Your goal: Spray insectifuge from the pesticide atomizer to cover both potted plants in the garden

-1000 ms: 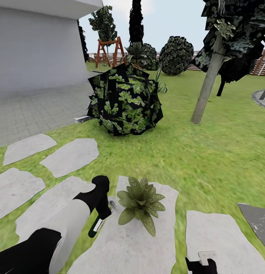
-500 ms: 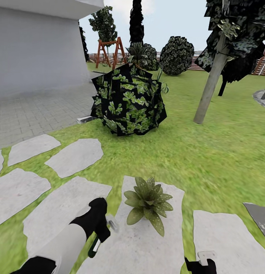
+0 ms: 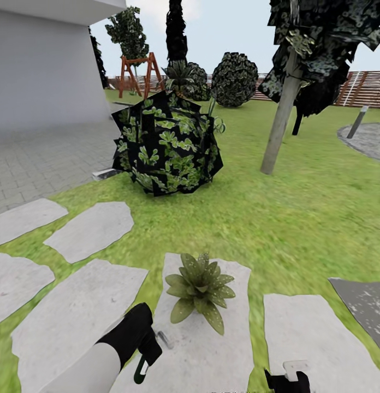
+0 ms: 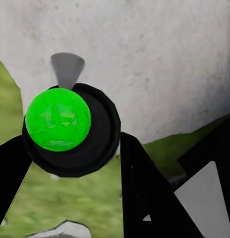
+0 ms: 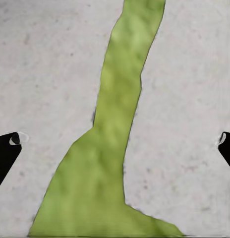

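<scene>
The left gripper [image 4: 70,163] pinches a sprayer [image 4: 70,130] with a bright green cap between its black fingers [image 4: 144,193]; from the head camera the bottle is mostly hidden behind the wrist. The right gripper [image 5: 115,141] has its fingers spread wide above a strip of grass [image 5: 115,129], its arm cut off by the frame. A potted plant [image 3: 200,289], a speckled green rosette, sits on a grey slab [image 3: 201,349] near the left gripper; its pot is hidden under the leaves.

Flat, even daylight reaches me everywhere, with no clear source and no glare. Beneath the dark bush [image 3: 167,144] only a faint shade darkens the lawn [image 3: 277,218]. Around that bush the grass smears softly. My wrist views look coarse and blurred.
</scene>
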`<state>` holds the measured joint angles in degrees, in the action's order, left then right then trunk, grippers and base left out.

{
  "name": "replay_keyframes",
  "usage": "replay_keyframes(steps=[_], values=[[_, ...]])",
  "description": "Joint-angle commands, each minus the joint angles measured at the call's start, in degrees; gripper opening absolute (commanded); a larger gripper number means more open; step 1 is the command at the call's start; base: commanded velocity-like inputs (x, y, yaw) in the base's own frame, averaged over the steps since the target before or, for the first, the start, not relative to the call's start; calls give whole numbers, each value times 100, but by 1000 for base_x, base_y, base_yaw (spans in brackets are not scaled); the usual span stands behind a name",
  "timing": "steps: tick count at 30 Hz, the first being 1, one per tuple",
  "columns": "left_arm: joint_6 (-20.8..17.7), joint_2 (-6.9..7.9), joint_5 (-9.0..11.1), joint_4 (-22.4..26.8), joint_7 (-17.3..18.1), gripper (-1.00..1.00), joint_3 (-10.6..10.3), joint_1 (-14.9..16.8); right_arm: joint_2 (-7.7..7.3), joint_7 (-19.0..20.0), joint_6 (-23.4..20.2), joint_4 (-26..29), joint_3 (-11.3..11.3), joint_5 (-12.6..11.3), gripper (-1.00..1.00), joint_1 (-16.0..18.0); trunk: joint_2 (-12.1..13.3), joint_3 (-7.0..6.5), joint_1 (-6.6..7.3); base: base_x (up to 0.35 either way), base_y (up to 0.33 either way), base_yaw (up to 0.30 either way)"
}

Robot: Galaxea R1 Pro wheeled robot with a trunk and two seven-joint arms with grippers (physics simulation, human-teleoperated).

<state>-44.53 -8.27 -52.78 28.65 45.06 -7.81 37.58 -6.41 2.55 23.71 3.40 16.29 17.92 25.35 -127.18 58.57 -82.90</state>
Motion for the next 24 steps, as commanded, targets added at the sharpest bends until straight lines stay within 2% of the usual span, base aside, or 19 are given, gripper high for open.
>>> replay_keyframes(steps=[1, 6, 7, 9, 10, 11, 17, 24], values=[[-12, 1, -57, 12, 56, -100, -9, -2, 0, 27, 18, -6, 50, 28, 100, 5, -2, 5, 1, 0, 0, -293], [-12, 2, -63, 16, 52, -100, -3, -5, 1, 26, 19, -6, 50, 28, 100, 5, -2, 5, 1, 0, 0, -158], [-19, 1, -59, 25, -171, -100, -2, -5, 0, 26, 19, -6, 50, 28, 100, 5, -2, 5, 1, 0, 0, -7], [-20, 1, -34, 26, -278, -100, 0, -5, 0, 26, 19, -6, 50, 28, 100, 5, -2, 5, 1, -73, 57, -3], [-21, -5, 78, 27, -324, -100, 6, -5, 1, 26, 19, -6, 50, 28, 100, 5, -2, 5, 1, -156, 235, 0], [-21, -6, 106, 27, -328, -100, 7, -5, 0, 26, 19, -6, 50, 28, 100, 5, -2, 5, 1, -84, 266, 0], [-21, -16, 143, 27, -332, -100, 8, -5, 8, 26, 19, -6, 50, 28, 100, 5, -2, 5, 1, -18, 295, -25], [-21, -16, 141, 27, -333, -100, 8, -5, 8, 26, 19, -6, 50, 28, 100, 5, -2, 5, 1, 0, 304, -257]])
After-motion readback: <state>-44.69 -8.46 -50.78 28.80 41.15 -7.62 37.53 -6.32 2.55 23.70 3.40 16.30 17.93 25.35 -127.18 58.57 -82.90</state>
